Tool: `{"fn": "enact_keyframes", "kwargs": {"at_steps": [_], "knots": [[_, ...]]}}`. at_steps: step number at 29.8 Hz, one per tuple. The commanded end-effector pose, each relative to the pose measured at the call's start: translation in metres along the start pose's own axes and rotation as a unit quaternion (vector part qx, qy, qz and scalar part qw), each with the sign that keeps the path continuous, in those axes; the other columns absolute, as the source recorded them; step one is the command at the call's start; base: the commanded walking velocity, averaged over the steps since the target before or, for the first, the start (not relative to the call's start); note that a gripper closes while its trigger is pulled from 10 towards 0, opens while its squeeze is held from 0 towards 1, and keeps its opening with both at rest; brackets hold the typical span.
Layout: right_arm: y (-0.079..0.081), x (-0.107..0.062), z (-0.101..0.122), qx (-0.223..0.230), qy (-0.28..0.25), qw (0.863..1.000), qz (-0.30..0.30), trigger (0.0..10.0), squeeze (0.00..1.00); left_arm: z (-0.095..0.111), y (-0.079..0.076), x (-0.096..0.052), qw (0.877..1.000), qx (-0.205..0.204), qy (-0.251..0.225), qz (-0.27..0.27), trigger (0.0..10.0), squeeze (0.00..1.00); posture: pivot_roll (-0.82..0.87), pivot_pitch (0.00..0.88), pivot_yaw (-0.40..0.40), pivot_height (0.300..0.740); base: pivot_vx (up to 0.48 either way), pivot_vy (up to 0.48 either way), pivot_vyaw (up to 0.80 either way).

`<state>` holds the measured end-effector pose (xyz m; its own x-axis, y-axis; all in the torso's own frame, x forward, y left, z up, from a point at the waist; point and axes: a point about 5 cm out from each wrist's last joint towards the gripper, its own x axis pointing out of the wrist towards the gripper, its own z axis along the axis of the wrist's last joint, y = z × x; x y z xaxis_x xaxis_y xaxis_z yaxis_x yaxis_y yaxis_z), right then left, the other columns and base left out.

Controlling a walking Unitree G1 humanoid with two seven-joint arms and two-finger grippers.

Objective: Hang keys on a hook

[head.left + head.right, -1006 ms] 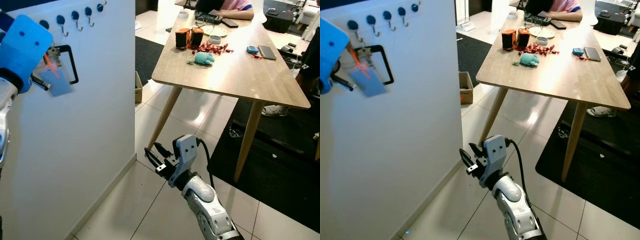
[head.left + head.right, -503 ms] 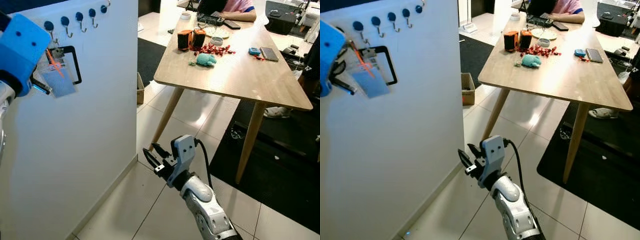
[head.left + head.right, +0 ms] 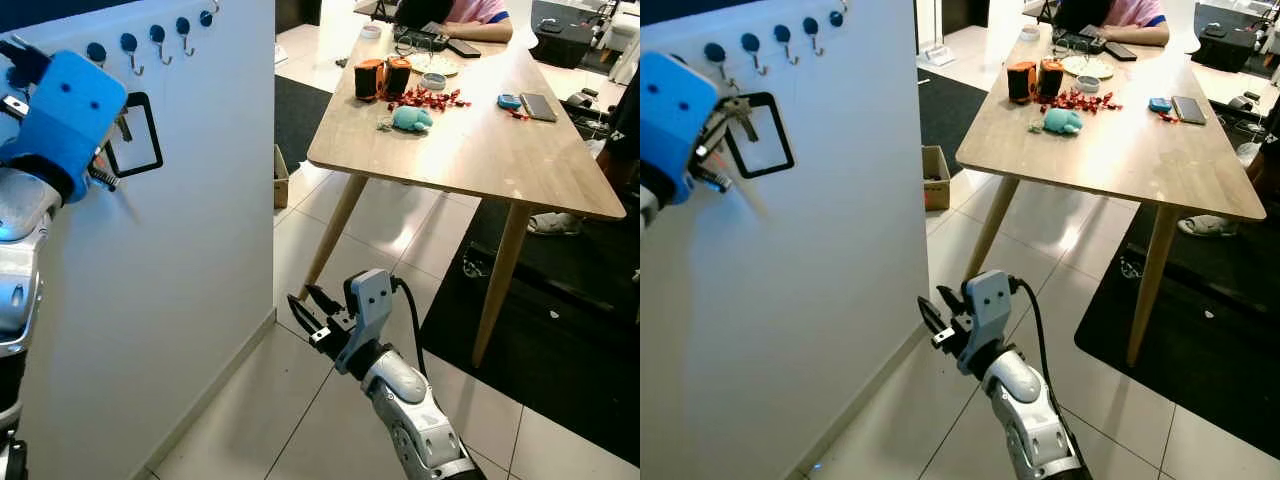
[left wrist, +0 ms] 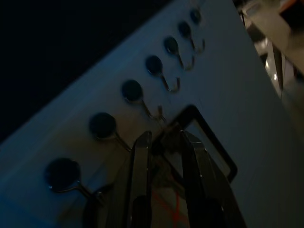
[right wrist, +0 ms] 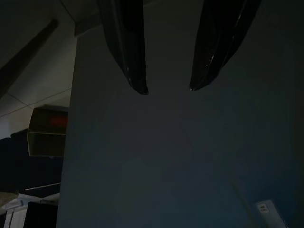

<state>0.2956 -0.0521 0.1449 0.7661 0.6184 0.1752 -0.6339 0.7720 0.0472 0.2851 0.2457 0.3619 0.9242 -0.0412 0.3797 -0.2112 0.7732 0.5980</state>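
Observation:
A row of dark blue hooks [image 3: 130, 44] runs along the top of the white wall panel [image 3: 180, 260]. My left gripper [image 4: 166, 138], behind its blue wrist housing [image 3: 62, 110], is raised against the panel just below the hooks and is open around the keys [image 3: 737, 108]. The keys' black rectangular loop [image 3: 153, 128] hangs flat on the wall beside it. In the left wrist view the loop's top [image 4: 190, 114] lies close under one hook [image 4: 159, 111]; whether it is caught on it I cannot tell. My right gripper [image 3: 306, 305] is low near the floor, open, holding nothing.
A wooden table [image 3: 480, 150] stands to the right with cups, a teal toy, sweets and a phone on it; a person sits at its far end. A cardboard box [image 3: 276, 175] lies by the panel's corner. A dark rug [image 3: 560, 330] covers the floor on the right.
My left gripper has moved in toward the wall and turned, and the grey-blue tag that hung below the keys is now out of sight. The right arm has barely moved.

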Motion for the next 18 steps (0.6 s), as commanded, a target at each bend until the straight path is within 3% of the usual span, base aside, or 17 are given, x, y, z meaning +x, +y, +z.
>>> {"fn": "enact_keyframes", "kwargs": {"at_steps": [1,4,5,9,11,12,15,18], "knots": [[0.0,-0.004,-0.006,0.003,0.008,1.0,-0.005,10.0,0.0,0.003,-0.006,-0.006,1.0,-0.018,-0.02,-0.011,10.0,0.0,0.22,0.188,0.029,0.74,0.0,0.0,0.0],[-0.002,-0.006,-0.01,0.004,0.014,1.0,-0.011,10.0,0.0,-0.014,-0.026,-0.019,0.998,-0.037,0.005,-0.046,10.0,0.0,0.22,0.19,0.033,0.74,0.0,0.0,0.0],[-0.002,-0.006,-0.01,0.004,0.014,1.0,-0.011,10.0,0.0,-0.014,-0.026,-0.019,0.998,-0.037,0.005,-0.046,10.0,0.0,0.22,0.19,0.033,0.74,0.0,0.0,0.0],[-0.014,-0.022,-0.035,0.003,0.057,0.997,-0.05,10.0,0.0,-0.06,-0.073,-0.05,0.992,-0.064,0.077,-0.076,10.0,0.0,0.22,0.196,0.024,0.74,0.0,0.0,0.0],[-0.022,-0.033,-0.048,-0.004,0.08,0.994,-0.076,10.0,0.0,-0.078,-0.091,-0.062,0.988,-0.081,0.107,-0.072,10.0,0.0,0.21,0.198,0.021,0.74,0.0,0.0,0.0],[-0.022,-0.033,-0.048,-0.004,0.08,0.994,-0.076,10.0,0.0,-0.078,-0.091,-0.062,0.988,-0.081,0.107,-0.072,10.0,0.0,0.21,0.198,0.021,0.74,0.0,0.0,0.0],[-0.04,-0.06,-0.072,-0.021,0.13,0.981,-0.142,10.0,0.0,-0.11,-0.125,-0.086,0.98,-0.097,0.159,-0.063,10.0,0.0,0.2,0.202,0.017,0.74,0.0,0.0,0.0],[-0.05,-0.078,-0.086,-0.03,0.16,0.97,-0.18,10.0,0.0,-0.128,-0.142,-0.101,0.976,-0.088,0.192,-0.056,10.0,0.0,0.18,0.201,0.016,0.74,0.0,0.0,0.0]]}}
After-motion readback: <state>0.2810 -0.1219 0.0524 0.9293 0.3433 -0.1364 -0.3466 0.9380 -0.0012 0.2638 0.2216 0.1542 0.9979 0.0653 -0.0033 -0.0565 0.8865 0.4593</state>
